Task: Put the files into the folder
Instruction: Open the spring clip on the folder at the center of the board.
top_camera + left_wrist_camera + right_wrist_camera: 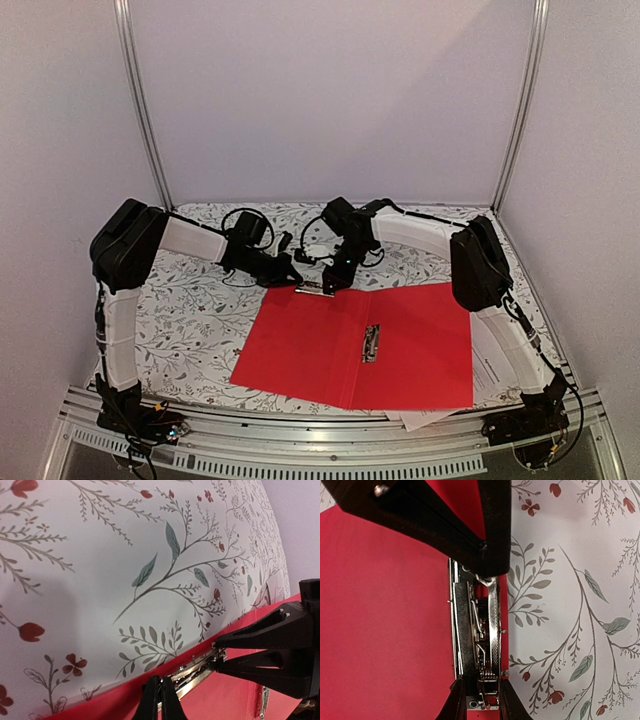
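From above, the folder [300, 350] lies open and flat on the flowered bench [190, 310], right of the middle, with its near edge by the bench's near edge. The files [487, 380] lie underneath it, showing only as white paper past its right edge and near right corner. A metal clip [315, 288] sits on the folder's far edge, and a second clip [371, 343] lies on the centre fold. My left pincer [290, 272] and my right pincer [335, 285] meet at the far-edge clip.

From my left wrist, my left pincer [160, 700] is clenched, its fingers pressed together with nothing between them. Their tips are just beside the metal clip [195, 672], at the red folder [240, 695] edge against the bench [100, 580]. My right pincer [220, 655] comes in from the right and grasps the clip's end.

From my right wrist, my right pincer [480, 705] grips the metal clip [477, 645], one finger on each long side. The clip lies along the folder [385, 630] edge, next to the bench [570, 580]. The tip of my left pincer [487, 555] touches the clip's other end.
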`<state>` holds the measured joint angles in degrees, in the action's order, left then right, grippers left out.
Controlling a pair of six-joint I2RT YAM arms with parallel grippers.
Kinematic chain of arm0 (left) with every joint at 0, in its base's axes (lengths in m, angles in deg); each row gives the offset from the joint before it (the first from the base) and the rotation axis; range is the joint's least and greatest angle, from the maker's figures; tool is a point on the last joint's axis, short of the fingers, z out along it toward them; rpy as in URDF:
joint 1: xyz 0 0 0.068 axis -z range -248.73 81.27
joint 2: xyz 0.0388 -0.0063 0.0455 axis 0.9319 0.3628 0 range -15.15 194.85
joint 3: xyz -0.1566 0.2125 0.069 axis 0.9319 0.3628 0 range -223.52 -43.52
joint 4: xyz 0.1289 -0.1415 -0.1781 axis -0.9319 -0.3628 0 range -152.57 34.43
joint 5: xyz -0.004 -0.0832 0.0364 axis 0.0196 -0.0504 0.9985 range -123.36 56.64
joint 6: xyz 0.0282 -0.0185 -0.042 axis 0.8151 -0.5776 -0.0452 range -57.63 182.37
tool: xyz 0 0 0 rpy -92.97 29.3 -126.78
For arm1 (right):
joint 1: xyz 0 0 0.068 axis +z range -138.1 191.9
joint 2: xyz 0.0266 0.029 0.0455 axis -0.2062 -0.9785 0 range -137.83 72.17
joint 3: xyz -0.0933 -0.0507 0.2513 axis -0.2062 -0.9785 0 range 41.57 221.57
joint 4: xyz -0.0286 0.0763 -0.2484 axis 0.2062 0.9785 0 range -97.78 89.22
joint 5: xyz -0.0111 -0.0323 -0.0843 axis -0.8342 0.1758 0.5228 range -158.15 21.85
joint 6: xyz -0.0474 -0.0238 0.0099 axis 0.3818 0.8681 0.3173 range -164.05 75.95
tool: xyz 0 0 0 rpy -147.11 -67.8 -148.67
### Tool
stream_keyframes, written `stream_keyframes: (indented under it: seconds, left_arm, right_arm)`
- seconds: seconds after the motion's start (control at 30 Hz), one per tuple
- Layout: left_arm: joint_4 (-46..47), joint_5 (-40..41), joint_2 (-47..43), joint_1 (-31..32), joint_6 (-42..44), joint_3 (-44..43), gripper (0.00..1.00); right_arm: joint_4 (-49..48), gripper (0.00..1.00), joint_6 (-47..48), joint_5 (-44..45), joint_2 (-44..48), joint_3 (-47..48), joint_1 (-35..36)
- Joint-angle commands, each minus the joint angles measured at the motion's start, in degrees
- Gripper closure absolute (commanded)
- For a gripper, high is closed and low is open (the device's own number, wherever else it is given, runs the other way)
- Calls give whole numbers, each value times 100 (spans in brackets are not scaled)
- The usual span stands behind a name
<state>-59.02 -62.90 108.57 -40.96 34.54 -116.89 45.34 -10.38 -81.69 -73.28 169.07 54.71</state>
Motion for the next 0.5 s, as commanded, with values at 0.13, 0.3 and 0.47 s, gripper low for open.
stream_keyframes:
  seconds: [0.13,0.3,0.47]
  left_arm:
    - [-1723,801,479,134,270,550,100]
    - [-1637,771,322,163,233,682,100]
    - [-1523,635,154,177,186,790,100]
  right_arm:
    - [253,100,-548,1087,-414,-196,-33]
    - [240,100,-778,1191,-444,-147,-35]
    - [243,100,-910,1227,-447,-162,-33]
